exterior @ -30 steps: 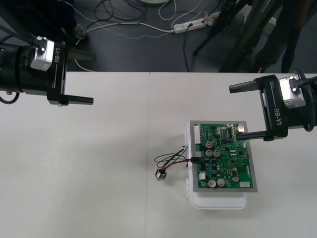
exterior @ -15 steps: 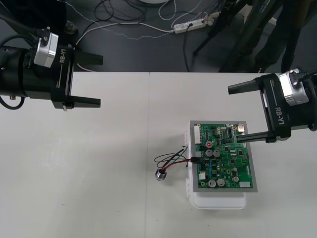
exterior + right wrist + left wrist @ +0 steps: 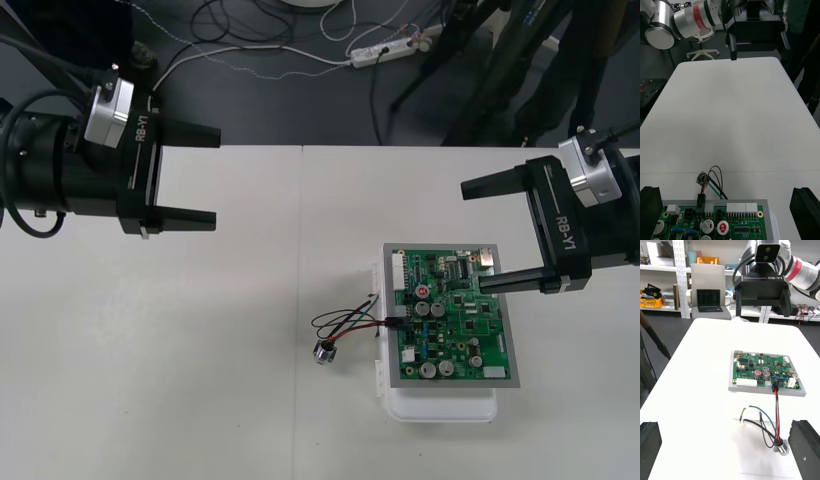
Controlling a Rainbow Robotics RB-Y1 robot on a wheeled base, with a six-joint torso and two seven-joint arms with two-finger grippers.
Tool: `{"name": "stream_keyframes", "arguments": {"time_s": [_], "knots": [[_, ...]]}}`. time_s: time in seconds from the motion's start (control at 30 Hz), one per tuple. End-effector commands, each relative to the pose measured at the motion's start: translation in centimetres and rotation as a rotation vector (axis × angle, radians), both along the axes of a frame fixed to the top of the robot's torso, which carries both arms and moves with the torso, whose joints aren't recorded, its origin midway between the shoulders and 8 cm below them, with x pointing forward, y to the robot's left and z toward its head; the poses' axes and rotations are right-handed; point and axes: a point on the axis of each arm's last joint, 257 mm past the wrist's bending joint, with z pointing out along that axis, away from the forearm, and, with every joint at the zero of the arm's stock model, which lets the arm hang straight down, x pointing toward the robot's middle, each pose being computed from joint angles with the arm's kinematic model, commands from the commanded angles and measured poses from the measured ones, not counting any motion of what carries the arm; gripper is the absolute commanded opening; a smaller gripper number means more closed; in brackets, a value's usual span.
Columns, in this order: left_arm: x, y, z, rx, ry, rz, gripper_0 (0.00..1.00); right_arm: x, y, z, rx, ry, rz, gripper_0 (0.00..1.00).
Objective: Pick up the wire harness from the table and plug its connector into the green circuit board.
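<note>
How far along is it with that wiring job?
Looks done: the black plug sits in the green circuit board, its wires and metal socket lying on the table. Nothing in hand: left end effector and right end effector hover open. Nothing visibly left.

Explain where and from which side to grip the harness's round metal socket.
Pinch the socket across its round body from above, approaching on the side away from the green circuit board: it lies free on bare table, and its wires leave toward the board.

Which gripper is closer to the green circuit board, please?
The right gripper: one finger reaches over the green circuit board at its far right corner, while the left gripper hangs well off to its left.
</note>
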Motion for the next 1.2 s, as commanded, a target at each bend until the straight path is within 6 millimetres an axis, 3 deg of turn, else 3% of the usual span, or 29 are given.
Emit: {"name": "stream_keyframes", "arguments": {"time_s": [0.03, 1.2], "knots": [[-0.95, -0.23, -0.21, 0.005, -0.030, -0.020, 1.00, -0.66, -1.10, 0.06, -0.034, -0.011, -0.008, 1.00], [-1.06, -0.42, -0.38, -0.001, -0.031, -0.025, 1.00, -0.64, -1.21, -0.10, -0.034, 0.011, -0.021, 1.00]]}}
